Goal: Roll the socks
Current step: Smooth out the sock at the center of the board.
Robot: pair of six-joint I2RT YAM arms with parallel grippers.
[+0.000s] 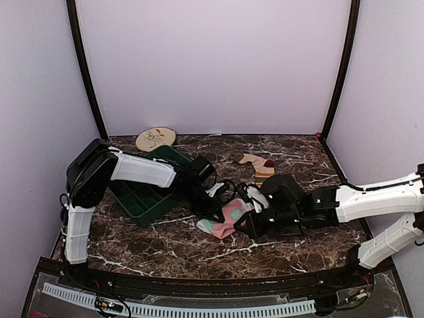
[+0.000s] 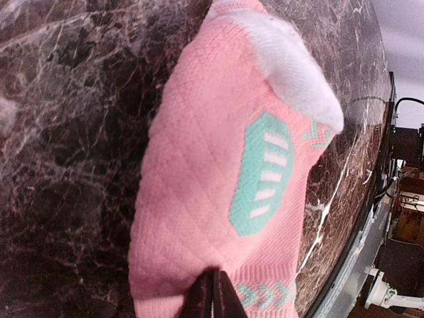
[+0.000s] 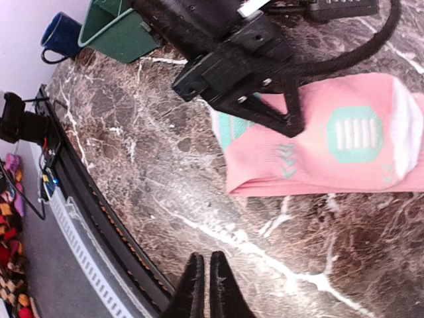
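The pink sock (image 1: 228,217) with mint-green patches lies flat on the marble table (image 1: 165,245) between the two arms. My left gripper (image 2: 213,277) has its tips pressed into the sock's (image 2: 199,165) ribbed end and is shut, with the fabric puckering at the tips. From the right wrist view the left gripper (image 3: 295,126) comes down onto the sock's (image 3: 344,159) far edge. My right gripper (image 3: 202,262) hangs shut over bare marble just in front of the sock, holding nothing. The striped tan sock (image 1: 258,165) lies apart, further back.
A green compartment tray (image 1: 142,199) sits under the left arm, and a round cream disc (image 1: 156,138) lies by the back wall. A blue mug (image 3: 59,36) stands beside the tray. The table's front edge (image 3: 99,218) runs close to the right gripper.
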